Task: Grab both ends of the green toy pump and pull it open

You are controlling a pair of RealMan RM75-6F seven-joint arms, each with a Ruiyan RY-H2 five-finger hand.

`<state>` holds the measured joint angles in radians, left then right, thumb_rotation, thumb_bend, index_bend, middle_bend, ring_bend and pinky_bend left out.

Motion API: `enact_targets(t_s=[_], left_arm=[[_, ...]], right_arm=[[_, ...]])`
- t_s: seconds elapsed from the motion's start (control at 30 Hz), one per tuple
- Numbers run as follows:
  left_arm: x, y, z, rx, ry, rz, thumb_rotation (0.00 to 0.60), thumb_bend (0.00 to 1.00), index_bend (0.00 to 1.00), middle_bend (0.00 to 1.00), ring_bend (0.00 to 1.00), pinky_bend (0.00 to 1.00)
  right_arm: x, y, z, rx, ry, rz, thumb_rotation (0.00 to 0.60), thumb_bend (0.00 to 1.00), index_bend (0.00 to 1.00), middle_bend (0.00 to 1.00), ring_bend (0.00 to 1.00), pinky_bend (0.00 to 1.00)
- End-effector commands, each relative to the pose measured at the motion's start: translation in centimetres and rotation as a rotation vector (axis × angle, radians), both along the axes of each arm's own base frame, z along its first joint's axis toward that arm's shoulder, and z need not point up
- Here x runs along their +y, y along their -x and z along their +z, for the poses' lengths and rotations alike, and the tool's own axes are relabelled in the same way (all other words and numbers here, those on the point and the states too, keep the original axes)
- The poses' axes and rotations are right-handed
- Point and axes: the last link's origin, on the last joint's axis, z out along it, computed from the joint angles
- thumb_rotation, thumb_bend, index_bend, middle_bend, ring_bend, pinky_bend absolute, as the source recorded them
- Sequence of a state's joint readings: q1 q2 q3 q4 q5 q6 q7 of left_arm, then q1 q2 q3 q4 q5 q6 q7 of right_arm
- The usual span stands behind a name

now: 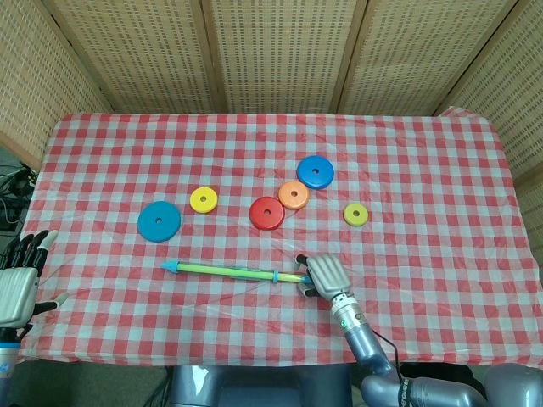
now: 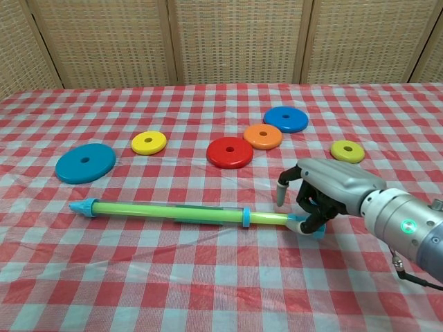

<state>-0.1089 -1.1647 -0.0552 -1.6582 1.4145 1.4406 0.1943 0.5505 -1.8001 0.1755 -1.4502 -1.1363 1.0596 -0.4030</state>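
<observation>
Looks like a staged robot test corner rather than a lived-in room. Closed in behind by woven rattan screens (image 1: 280, 55) in wooden frames, set as a backdrop. Red-and-white checked cloth (image 1: 441, 170) over a table, beyond the right hand (image 2: 325, 197), strewn with coloured toy discs (image 2: 230, 152) (props, plainly). Loose cables (image 1: 13, 182) on the floor beyond the left hand (image 1: 19, 284), off the table's edge.
</observation>
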Motion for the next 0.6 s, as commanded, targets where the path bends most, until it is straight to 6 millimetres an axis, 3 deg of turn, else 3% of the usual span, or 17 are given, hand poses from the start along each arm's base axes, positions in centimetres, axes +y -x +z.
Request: enact_targets(t_s=[0.03,0.6], left_arm=[[0.0,0.0,0.0,0.0,-0.001,-0.001,0.6,0.05,0.0,0.0,0.0,0.0],[-0.1,-0.1,0.1,-0.004,-0.001,-0.003,0.6,0.05,0.0,0.0,0.0,0.0]], right_arm=[[0.0,0.3,-0.1,0.011,-0.004,-0.011,0.6,0.5,0.48,0.97,0.94,0.72],[-0.2,1.8,0.1,0.066,-0.001,-0.072,0.6,0.52,0.55,0.98,0.95,0.72]])
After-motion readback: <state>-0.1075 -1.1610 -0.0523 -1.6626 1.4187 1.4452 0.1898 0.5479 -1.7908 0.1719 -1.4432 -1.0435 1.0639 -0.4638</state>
